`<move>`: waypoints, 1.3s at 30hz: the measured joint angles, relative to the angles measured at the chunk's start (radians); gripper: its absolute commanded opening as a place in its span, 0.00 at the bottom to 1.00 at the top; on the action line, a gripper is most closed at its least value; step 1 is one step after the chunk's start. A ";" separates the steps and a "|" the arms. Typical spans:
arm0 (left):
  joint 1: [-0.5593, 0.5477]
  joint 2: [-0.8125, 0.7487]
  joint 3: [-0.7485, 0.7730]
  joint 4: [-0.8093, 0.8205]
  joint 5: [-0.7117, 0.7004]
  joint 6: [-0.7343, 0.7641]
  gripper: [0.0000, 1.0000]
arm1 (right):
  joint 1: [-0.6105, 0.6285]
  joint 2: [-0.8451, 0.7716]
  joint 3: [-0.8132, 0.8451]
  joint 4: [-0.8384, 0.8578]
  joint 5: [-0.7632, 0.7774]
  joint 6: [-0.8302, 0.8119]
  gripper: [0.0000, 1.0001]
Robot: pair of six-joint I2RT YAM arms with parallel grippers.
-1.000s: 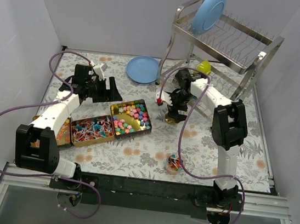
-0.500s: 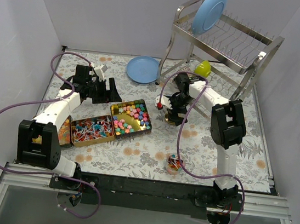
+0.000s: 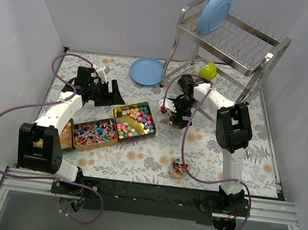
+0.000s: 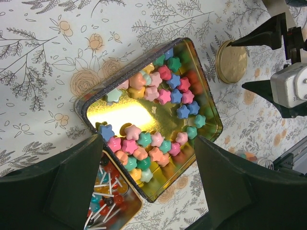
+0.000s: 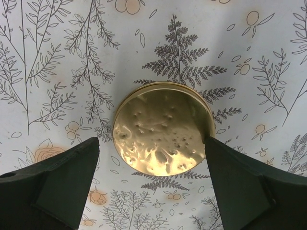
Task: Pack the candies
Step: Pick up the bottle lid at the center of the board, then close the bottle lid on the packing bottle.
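The candies (image 3: 135,119) are small star-shaped sweets in pink, green, blue, yellow and orange. They lie in an open gold square tin (image 3: 150,111). In the left wrist view the candies (image 4: 160,93) line the edges of the tin (image 4: 215,120). My left gripper (image 3: 103,91) is open and empty, just left of the tin and above it (image 4: 147,140). My right gripper (image 3: 178,114) is open over a round gold lid (image 5: 163,128), which lies flat on the cloth between its fingers (image 5: 62,177).
A tin of lollipops (image 3: 96,134) sits left of the candy tin, with another tin (image 3: 66,135) beside it. A small round tin of sweets (image 3: 179,168) stands near the front. A blue plate (image 3: 147,70), a dish rack (image 3: 246,59) and a yellow cup (image 3: 209,70) are at the back.
The left arm's elbow has shifted slightly right while its gripper stays by the tin. The right gripper has stayed over the round lid.
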 measured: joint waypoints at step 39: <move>-0.012 0.029 -0.067 0.093 0.148 0.011 0.98 | 0.122 -0.369 -0.142 -0.163 -0.052 0.172 0.75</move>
